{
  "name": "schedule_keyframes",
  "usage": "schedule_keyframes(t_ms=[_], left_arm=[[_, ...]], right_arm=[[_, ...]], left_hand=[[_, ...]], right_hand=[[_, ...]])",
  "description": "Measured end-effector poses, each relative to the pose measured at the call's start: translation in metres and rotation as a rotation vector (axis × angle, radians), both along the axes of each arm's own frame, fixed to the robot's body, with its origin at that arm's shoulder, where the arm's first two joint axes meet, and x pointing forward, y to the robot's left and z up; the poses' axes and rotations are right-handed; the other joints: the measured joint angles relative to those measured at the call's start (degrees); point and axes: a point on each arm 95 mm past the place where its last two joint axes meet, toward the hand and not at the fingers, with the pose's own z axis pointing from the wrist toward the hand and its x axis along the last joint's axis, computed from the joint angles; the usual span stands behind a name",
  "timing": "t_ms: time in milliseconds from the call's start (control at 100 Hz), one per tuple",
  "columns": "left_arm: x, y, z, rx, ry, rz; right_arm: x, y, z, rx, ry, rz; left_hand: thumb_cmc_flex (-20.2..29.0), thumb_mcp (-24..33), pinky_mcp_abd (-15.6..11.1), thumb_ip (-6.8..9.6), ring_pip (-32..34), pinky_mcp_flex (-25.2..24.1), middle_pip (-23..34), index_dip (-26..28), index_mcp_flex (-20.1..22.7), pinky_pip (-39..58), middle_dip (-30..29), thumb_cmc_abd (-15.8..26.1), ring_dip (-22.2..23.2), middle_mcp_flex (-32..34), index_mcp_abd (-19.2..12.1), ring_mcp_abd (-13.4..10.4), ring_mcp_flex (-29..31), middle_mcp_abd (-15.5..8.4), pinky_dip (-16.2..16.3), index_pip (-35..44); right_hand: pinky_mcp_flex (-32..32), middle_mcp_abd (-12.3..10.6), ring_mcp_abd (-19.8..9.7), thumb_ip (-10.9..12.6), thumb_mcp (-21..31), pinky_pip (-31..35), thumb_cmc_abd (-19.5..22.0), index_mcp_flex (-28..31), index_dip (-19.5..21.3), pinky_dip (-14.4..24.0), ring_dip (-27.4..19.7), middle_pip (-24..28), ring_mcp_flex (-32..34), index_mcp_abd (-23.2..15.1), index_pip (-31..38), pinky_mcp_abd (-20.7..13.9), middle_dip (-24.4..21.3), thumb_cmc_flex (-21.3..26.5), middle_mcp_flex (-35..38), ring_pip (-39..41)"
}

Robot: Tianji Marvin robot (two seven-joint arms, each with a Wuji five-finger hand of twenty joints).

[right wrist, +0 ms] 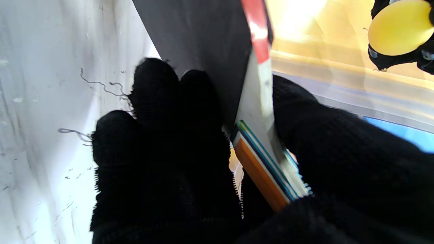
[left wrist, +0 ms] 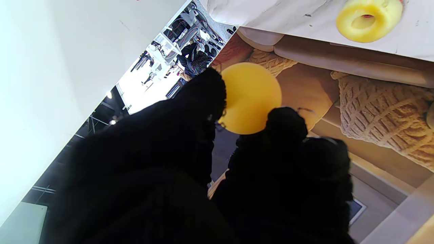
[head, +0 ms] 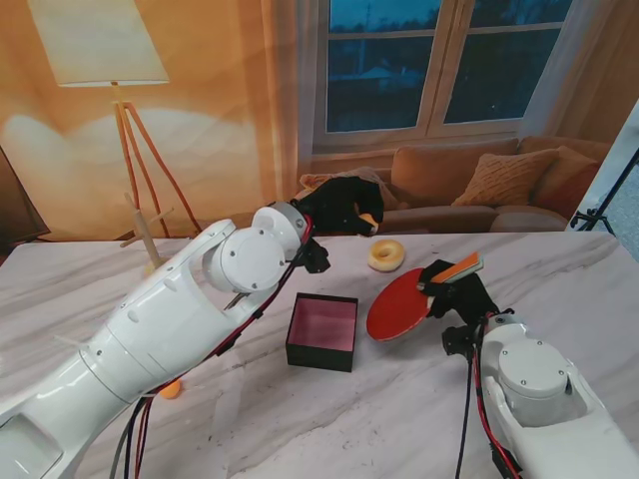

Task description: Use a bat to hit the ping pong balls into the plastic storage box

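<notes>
My left hand (head: 342, 205), in a black glove, is raised over the far edge of the table and shut on a yellow-orange ping pong ball (left wrist: 250, 97), which also shows as the ball (head: 367, 221) between the fingertips. My right hand (head: 461, 296) is shut on the handle of a red-faced bat (head: 398, 306), its blade held just right of the box. The bat's handle (right wrist: 268, 169) sits between thumb and fingers. The dark box (head: 322, 331) with a pinkish inside stands open mid-table. A second ball (head: 171, 389) lies near my left arm.
A yellow ring-shaped toy (head: 386, 254) lies on the marble table (head: 399, 409) beyond the bat, near the far edge. My big white left arm (head: 180, 319) crosses the table's left half. A backdrop with a sofa and lamp stands behind.
</notes>
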Motion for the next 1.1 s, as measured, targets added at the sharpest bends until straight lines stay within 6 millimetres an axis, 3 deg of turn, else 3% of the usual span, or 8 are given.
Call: schedule_keyframes(t_ms=[550, 670, 800, 920, 1060, 1100], left_arm=[[-0.005, -0.010, -0.010, 0.023, 0.051, -0.055], [-0.007, -0.012, -0.012, 0.033, 0.063, -0.073], [-0.010, -0.015, -0.016, 0.058, 0.078, -0.107], [-0.011, -0.015, -0.018, 0.072, 0.085, -0.128], [-0.012, -0.015, -0.021, 0.107, 0.105, -0.167], [-0.012, -0.015, -0.022, 0.117, 0.111, -0.178]], right_arm=[[0.012, 0.003, 0.002, 0.020, -0.024, 0.021], [0.012, 0.003, 0.002, 0.021, -0.027, 0.022], [0.012, 0.004, 0.004, 0.036, -0.040, 0.024], [0.010, 0.006, 0.009, 0.042, -0.060, 0.039], [0.008, 0.009, 0.013, 0.044, -0.075, 0.061], [0.008, 0.009, 0.014, 0.043, -0.077, 0.066]], left_hand=[[0.0, -0.5, 0.0, -0.02, -0.5, 0.2, -0.5, 0.0, 0.0, 0.0, 0.0, 0.9, -0.2, 0.0, 0.0, 0.0, 0.0, 0.1, -1.2, -1.3], [0.0, -0.7, 0.0, -0.02, -0.9, 0.6, -0.7, 0.0, 0.0, 0.0, 0.0, 1.0, -2.4, 0.0, 0.1, 0.0, 0.3, 0.1, -2.7, -2.1], [-1.2, -0.7, 0.1, 0.03, -5.5, -0.1, -1.9, -1.5, -1.8, 0.0, -0.6, 3.0, -7.0, 0.0, 0.6, 0.4, -0.4, 0.1, -4.6, -6.6], [-2.6, -1.3, 0.5, 0.35, -8.5, -1.5, 0.2, -2.9, -1.9, -0.8, -4.3, 4.5, -10.7, -0.1, 0.6, 1.0, -1.7, 0.0, -4.9, -10.7], [-4.0, -2.2, 0.6, 0.40, -10.2, -3.0, 2.4, -3.3, -1.9, -2.0, -8.4, 5.3, -11.8, -0.1, 0.6, 1.4, -3.1, -0.9, -4.9, -14.4], [-4.5, -2.8, 0.6, 1.05, -10.4, -3.1, 3.1, -3.5, -1.9, -2.2, -9.5, 5.5, -11.8, -0.1, 0.6, 1.4, -3.1, -1.6, -4.9, -15.8]], right_hand=[[-1.3, -0.7, -0.3, -0.1, -0.9, -1.3, 0.6, 0.0, 1.2, 0.7, 0.4, -1.3, -1.3, -1.1, -0.7, -0.7, 1.2, 0.0, 0.0, -0.5], [-1.4, -0.7, -0.3, -0.1, -0.9, -1.4, 0.6, 0.0, 1.3, 0.8, 0.4, -1.3, -1.3, -1.1, -0.8, -0.7, 1.3, 0.0, 0.0, -0.5], [-1.4, -0.8, -0.4, -0.1, -1.0, -1.6, 0.7, 0.0, 1.5, 1.0, 0.4, -1.3, -1.3, -1.1, -0.8, -0.7, 1.3, 0.0, 0.0, -0.6], [-1.4, -0.8, -0.4, -0.1, -1.0, -1.7, 0.7, 0.0, 1.5, 1.1, 0.9, -1.3, -1.3, -1.1, -0.8, -0.7, 1.3, 0.0, 0.0, -0.6], [-1.4, -0.8, -0.4, -0.1, -1.0, -1.7, 0.7, 0.0, 1.5, 1.3, 0.9, -1.3, -1.3, -1.1, -0.8, -0.7, 1.5, 0.0, 0.0, -0.6], [-1.4, -0.8, -0.4, -0.1, -1.0, -1.7, 0.7, 0.0, 1.5, 1.3, 0.9, -1.4, -1.3, -1.1, -0.8, -0.7, 1.5, 0.0, 0.0, -0.6]])
